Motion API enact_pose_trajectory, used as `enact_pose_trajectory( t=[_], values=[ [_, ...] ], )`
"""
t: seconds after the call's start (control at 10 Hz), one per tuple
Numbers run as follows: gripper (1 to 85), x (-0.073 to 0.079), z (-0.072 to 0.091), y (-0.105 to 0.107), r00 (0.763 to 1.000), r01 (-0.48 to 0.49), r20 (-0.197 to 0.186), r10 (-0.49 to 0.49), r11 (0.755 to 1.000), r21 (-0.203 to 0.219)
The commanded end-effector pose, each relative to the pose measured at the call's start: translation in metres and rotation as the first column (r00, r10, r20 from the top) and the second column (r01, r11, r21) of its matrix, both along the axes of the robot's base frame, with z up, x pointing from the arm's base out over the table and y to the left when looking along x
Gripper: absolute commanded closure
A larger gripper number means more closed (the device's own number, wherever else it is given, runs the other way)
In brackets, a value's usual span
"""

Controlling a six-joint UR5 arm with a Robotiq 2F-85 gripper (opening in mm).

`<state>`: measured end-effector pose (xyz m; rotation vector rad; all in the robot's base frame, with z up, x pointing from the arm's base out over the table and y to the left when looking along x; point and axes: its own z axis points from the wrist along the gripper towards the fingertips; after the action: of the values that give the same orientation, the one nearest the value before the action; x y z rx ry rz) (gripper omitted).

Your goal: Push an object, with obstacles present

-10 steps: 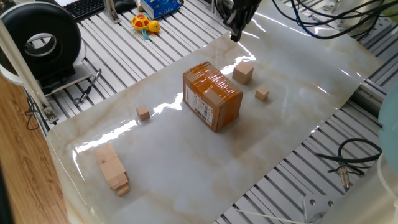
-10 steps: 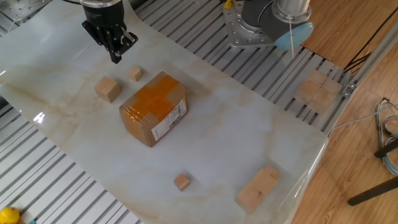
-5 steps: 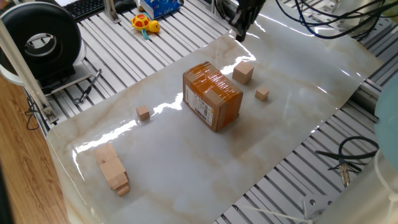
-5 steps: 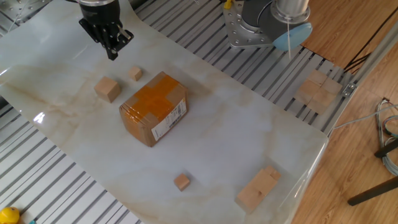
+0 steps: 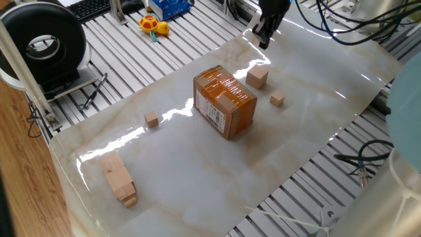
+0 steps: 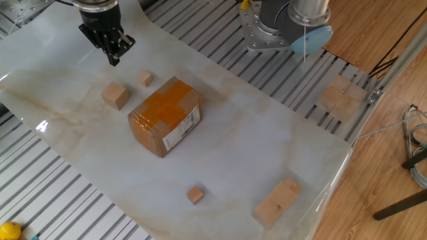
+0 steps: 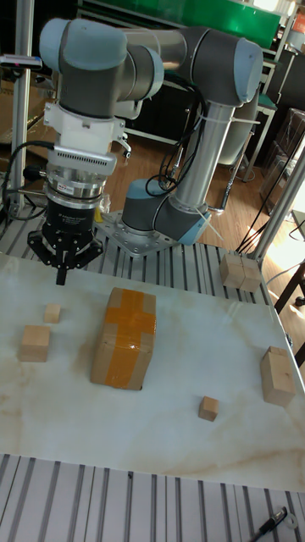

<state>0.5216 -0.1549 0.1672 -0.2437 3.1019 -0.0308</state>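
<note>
- The gripper (image 6: 113,59) is hanging over the far end of the table (image 6: 267,140), its fingers (image 7: 62,273) pointing down, drawn together and holding nothing.
- The wooden cube (image 6: 115,95) is sitting on the table just beside the cardboard box (image 6: 165,115), apart from the gripper and not touching it.
- The box is lying near the middle of the table, with shiny orange-brown tape across its top and a white label (image 5: 214,116) on one side; the print on the label is too small to read.
- One tiny cube (image 6: 145,79) is resting near the box's far corner, close to the wooden cube; the other tiny cube (image 6: 195,195) is lying well apart on the near side of the box.
- Long pale blocks (image 5: 119,179) are lying at one corner of the table, well away from the box.
- A yellow toy (image 5: 153,26) is lying off the table on the slatted surface.
</note>
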Motion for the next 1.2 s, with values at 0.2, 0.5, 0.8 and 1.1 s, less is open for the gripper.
enact_pose_trajectory(
  t=[0.2,0.5,0.8,1.1],
  values=[
    [84.3,0.009,-0.047,-0.019,1.000,-0.001,-0.003,0.001,1.000,0.026],
    [84.3,0.007,-0.073,-0.036,1.000,0.010,-0.001,-0.010,1.000,0.003],
    [84.3,0.006,-0.081,-0.030,1.000,0.018,-0.010,-0.017,1.000,0.025],
    [84.3,0.009,-0.107,-0.037,1.000,0.017,0.015,-0.017,1.000,-0.012]
  ],
)
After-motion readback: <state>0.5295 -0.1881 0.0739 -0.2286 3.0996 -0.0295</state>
